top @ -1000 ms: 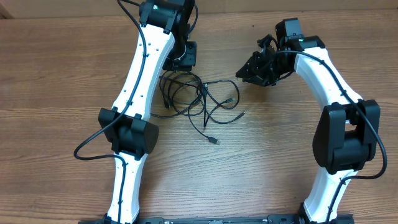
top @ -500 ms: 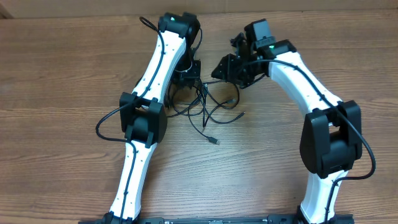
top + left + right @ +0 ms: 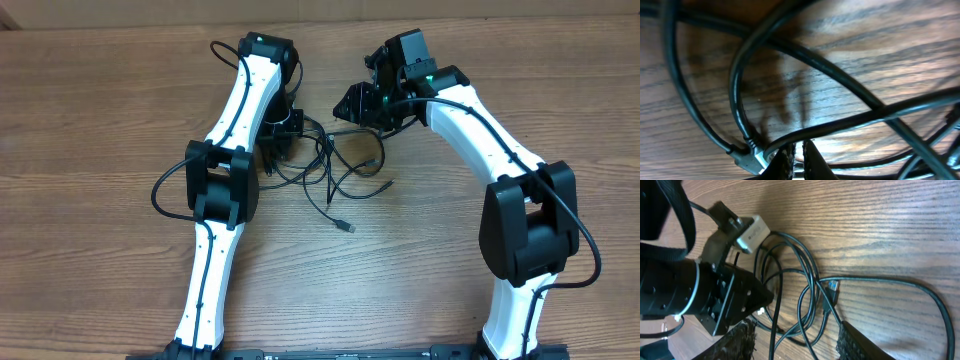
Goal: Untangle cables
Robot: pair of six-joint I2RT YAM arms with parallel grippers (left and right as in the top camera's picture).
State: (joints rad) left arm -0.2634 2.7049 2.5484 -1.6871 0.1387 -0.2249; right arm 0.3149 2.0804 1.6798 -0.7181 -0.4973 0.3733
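Left gripper (image 3: pixel 278 140) has closed to a slit at the left edge of the cables (image 3: pixel 330 165), a loose tangle on the table (image 3: pixel 110 90); whether it pinches a strand is unclear. Right gripper (image 3: pixel 345 105) has swung in with jaws half spread, seemingly ready to pull.

The overhead camera looks straight down on the brown wood-grain table (image 3: pixel 100 150). The left wrist camera sits very near the thin black cables (image 3: pixel 670 60) just ahead of its fingertips (image 3: pixel 781 166); the right wrist camera sees that tangle from farther back.
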